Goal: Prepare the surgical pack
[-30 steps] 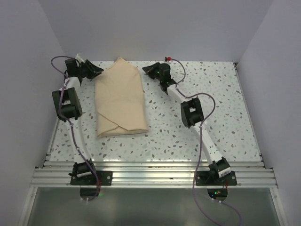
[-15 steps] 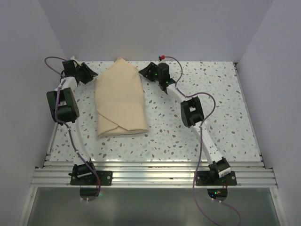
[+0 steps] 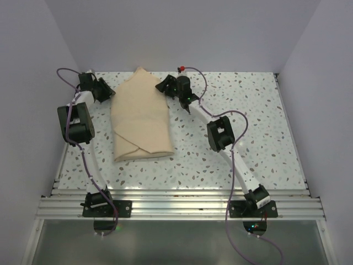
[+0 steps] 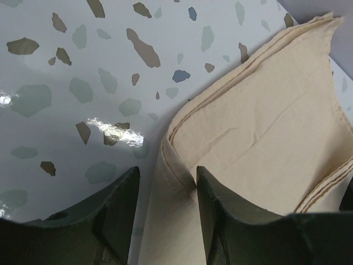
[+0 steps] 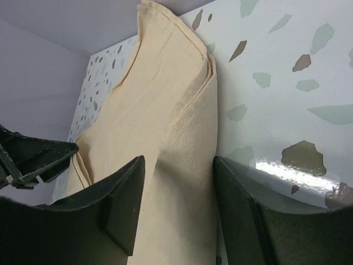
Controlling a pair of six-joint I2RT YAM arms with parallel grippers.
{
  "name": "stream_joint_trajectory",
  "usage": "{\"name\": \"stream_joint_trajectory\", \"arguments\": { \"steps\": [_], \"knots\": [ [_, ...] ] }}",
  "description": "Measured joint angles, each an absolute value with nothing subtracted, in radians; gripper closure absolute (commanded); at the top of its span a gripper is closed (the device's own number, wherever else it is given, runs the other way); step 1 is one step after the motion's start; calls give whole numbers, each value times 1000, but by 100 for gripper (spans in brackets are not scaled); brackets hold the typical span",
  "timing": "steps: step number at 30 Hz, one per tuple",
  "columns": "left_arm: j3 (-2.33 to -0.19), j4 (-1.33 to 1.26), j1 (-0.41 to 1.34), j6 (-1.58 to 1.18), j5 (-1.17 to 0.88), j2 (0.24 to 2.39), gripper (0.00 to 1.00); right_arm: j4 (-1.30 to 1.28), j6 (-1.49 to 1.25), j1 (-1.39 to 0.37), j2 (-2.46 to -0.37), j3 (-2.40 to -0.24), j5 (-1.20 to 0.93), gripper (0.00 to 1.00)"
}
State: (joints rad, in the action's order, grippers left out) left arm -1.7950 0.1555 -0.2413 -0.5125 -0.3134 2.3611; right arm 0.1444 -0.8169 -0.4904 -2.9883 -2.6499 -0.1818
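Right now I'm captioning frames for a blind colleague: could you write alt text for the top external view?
A tan wrap sheet, folded into a long bundle pointed at its far end, lies left of centre on a speckled table. The left gripper and right gripper flank its far end, one on each side.

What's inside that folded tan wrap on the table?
Only layered tan cloth shows; the wrap is folded over itself. Anything inside is covered, so its contents cannot be seen.
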Motion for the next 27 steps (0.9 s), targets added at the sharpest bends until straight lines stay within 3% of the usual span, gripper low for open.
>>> {"name": "stream_joint_trajectory", "arguments": {
  "steps": [13, 17, 19, 20, 22, 24, 27],
  "knots": [
    [-1819, 148, -241, -542, -314, 2381, 57, 152, -821, -485, -3023, -2693, -144, 56],
    [-1832, 142, -241, -552, -332, 2397, 71, 155, -825, -486, -3033, -2700, -140, 63],
    [-1844, 143, -241, -564, -343, 2408, 81, 161, -825, -486, -3038, -2704, -139, 72],
    [-1848, 142, -241, -568, -351, 2415, 91, 158, -828, -486, -3038, -2704, -139, 76],
    [-1862, 149, -241, -572, -366, 2425, 100, 155, -830, -486, -3040, -2704, -139, 89],
    [-1870, 152, -242, -578, -381, 2428, 100, 154, -842, -485, -3041, -2704, -140, 100],
    [-1875, 153, -241, -584, -396, 2428, 100, 154, -860, -484, -3041, -2704, -141, 100]
  ]
}}
